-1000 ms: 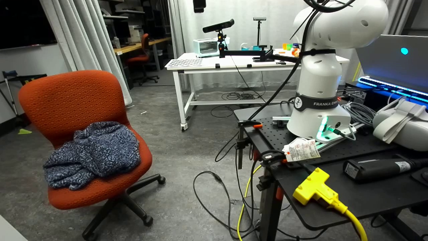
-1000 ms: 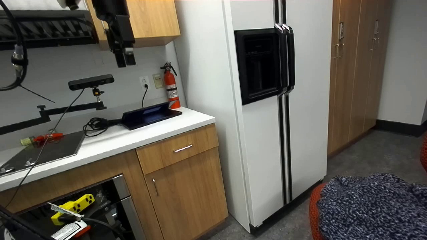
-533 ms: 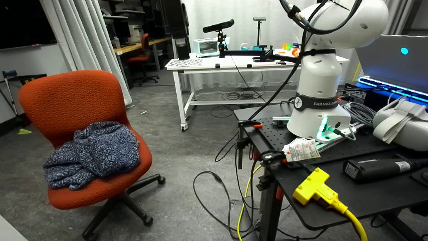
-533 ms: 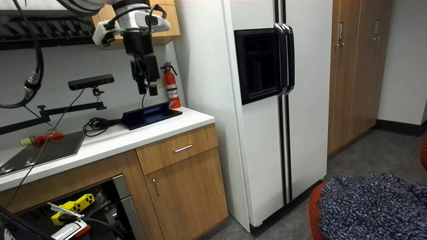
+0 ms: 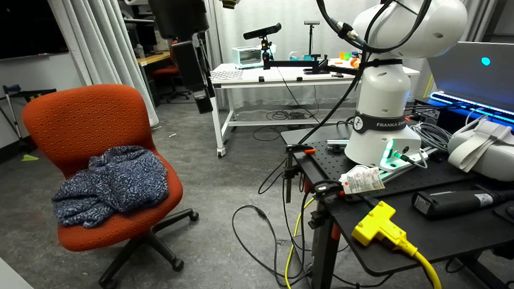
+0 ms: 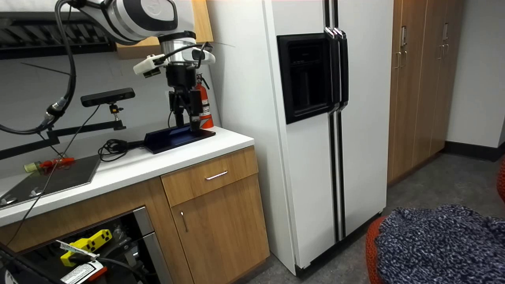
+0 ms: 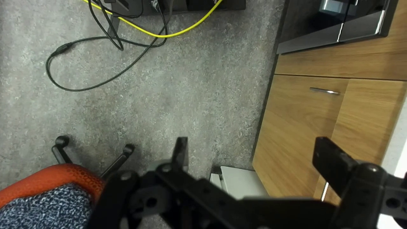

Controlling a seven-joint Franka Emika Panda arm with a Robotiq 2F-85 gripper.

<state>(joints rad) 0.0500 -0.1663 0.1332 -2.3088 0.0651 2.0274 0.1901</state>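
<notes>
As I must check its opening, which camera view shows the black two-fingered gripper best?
The wrist view shows the black two-fingered gripper best: close up, both fingers stand wide apart, nothing held between. Both exterior views show it smaller, pointing downward, the gap less clear.

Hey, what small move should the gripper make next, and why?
Probably lower the gripper further toward the wooden cabinet's drawer, with its jaws open. The jaws hold nothing, and in the wrist view gray floor and a wooden cabinet show in the gap.
</notes>
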